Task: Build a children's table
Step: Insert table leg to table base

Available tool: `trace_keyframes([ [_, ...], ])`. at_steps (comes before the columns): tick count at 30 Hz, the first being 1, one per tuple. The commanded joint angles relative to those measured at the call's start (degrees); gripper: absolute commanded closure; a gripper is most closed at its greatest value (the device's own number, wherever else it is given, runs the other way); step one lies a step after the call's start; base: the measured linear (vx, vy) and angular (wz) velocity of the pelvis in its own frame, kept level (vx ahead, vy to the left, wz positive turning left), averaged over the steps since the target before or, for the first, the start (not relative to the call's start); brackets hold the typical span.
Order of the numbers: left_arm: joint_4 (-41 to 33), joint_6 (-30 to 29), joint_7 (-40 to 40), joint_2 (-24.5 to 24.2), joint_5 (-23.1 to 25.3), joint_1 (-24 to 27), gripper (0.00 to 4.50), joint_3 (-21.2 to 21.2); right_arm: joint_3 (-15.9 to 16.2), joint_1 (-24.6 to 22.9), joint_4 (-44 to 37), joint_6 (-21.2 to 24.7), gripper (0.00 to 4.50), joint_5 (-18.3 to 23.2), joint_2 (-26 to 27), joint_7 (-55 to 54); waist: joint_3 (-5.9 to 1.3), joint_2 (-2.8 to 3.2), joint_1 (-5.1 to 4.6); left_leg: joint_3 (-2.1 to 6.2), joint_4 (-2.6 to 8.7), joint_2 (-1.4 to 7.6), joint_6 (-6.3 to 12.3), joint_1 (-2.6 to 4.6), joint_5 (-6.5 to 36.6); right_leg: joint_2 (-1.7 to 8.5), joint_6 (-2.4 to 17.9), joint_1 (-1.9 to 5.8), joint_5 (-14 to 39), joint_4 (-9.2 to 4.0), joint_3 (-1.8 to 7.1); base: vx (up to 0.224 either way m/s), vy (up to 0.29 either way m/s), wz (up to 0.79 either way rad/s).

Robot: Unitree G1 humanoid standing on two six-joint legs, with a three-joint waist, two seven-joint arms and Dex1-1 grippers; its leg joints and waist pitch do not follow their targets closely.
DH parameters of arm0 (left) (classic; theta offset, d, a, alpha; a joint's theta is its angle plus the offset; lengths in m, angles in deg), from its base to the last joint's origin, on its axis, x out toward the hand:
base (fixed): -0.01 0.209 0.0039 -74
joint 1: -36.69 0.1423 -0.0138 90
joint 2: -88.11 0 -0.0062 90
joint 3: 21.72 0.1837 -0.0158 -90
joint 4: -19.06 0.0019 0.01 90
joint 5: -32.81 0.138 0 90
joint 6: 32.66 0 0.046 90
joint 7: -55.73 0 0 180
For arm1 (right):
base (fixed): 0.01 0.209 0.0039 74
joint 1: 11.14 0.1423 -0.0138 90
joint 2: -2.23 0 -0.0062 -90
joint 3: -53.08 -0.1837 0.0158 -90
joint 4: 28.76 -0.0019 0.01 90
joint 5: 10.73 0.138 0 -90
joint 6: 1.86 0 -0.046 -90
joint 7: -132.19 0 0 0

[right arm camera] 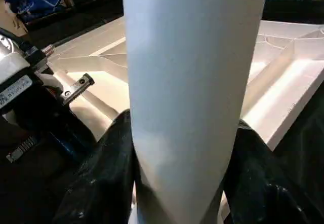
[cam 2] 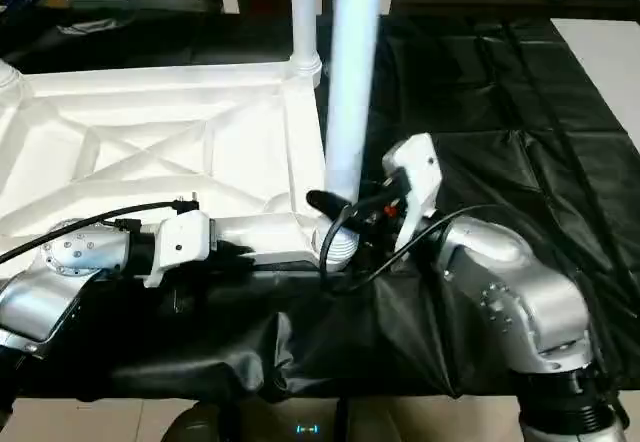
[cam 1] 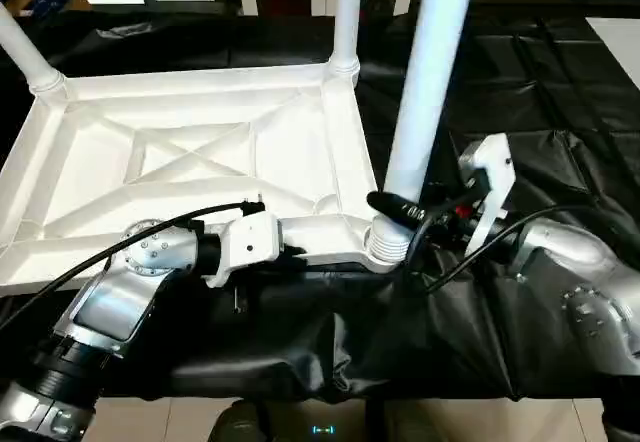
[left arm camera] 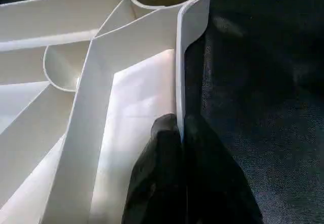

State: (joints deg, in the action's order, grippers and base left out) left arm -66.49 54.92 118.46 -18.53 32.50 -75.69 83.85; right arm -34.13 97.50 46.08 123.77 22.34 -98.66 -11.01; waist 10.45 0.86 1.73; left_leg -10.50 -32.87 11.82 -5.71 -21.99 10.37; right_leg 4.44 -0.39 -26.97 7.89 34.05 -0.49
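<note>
Plainly unlabelled, tabletop [cam 1: 190, 152] rim is pinched by left claw [left arm camera: 181, 133]; right claw [right arm camera: 177, 148] grips upright leg [cam 1: 430, 82].

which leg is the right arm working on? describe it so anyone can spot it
On the upturned white plastic ribbed tabletop, find the near corner at the robot's right. The long white cylindrical tube leg stands there, clasped by the right end effector; the other legs stand at the far corners, ungripped.

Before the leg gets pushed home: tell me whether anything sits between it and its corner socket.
Nothing visible does. The leg, gripped by the right tool, already stands in the near corner socket of the tabletop. The left tool pinches the tabletop's rim beside it.
</note>
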Motion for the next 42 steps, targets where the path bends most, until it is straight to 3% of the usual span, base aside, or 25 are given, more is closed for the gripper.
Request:
trace_keyframes([
  [1, 1.71, -0.64, -0.99, 0.69, 0.21, 2.16, 4.5, 1.49, 0.44, -0.55, 0.26, -1.72, 2.63, -1.56, -0.05, 0.63, -4.31, -1.34, -0.24, -0.74, 3.37, -0.03, 4.34, 0.46, 6.33, 1.4, 11.25, 3.88, 12.8, -3.37, 1.43, 0.0, 0.0, 0.0],
  [11, 1.89, -0.75, -1.15, 0.87, 0.59, 1.97, 4.5, 1.47, 6.76, -2.73, 0.41, -10.76, 2.63, -9.06, -2.12, 5.77, -4.24, -1.42, -0.29, -0.7, 3.4, 0.06, 4.72, 0.48, 7.11, 1.47, 10.54, 3.84, 14.19, -3.46, 1.44, 0.0, 0.0, 0.0],
  [21, 2.3, -0.55, -1.06, 0.9, 0.79, 1.75, 4.5, 1.54, 8.9, -3.6, 1.55, -13.2, 2.63, -10.95, -3.01, 8.75, -4.33, -1.51, -0.32, -0.71, 3.28, 0.09, 5.61, 0.51, 6.77, 1.37, 11.45, 3.91, 12.21, -3.29, 1.43, 0.0, 0.0, 0.0],
  [26, 2.21, -0.6, -1.14, 0.99, 0.77, 1.8, 4.5, 1.53, 8.03, -3.11, 2.94, -12.96, 2.63, -9.95, -0.39, 7.63, -4.33, -1.42, -0.37, -0.68, 3.38, 0.14, 5.43, 0.59, 7.81, 1.38, 11.56, 3.78, 13.19, -3.43, 1.37, 0.0, 0.0, 0.0],
  [32, 2.3, -0.54, -1.18, 1.01, 0.91, 1.74, 4.5, 1.6, 4.1, -0.26, 8.6, -10.12, 2.63, -4.52, 5.76, 4.68, -4.29, -1.36, -0.47, -0.61, 3.6, 0.14, 4.61, 0.65, 9.14, 1.46, 11.89, 3.69, 14.93, -3.63, 1.36, 0.0, 0.0, 0.0],
  [42, 1.94, -0.75, -1.18, 0.87, 0.9, 2.04, 4.5, 1.38, 1.59, -0.08, 11.44, -8.51, 2.64, -3.79, 6.83, 5.08, -4.22, -1.54, -0.51, -0.63, 3.71, 0.15, 3.98, 0.61, 9.16, 1.45, 10.99, 3.65, 15.65, -3.72, 1.36, 0.0, 0.0, 0.0],
])
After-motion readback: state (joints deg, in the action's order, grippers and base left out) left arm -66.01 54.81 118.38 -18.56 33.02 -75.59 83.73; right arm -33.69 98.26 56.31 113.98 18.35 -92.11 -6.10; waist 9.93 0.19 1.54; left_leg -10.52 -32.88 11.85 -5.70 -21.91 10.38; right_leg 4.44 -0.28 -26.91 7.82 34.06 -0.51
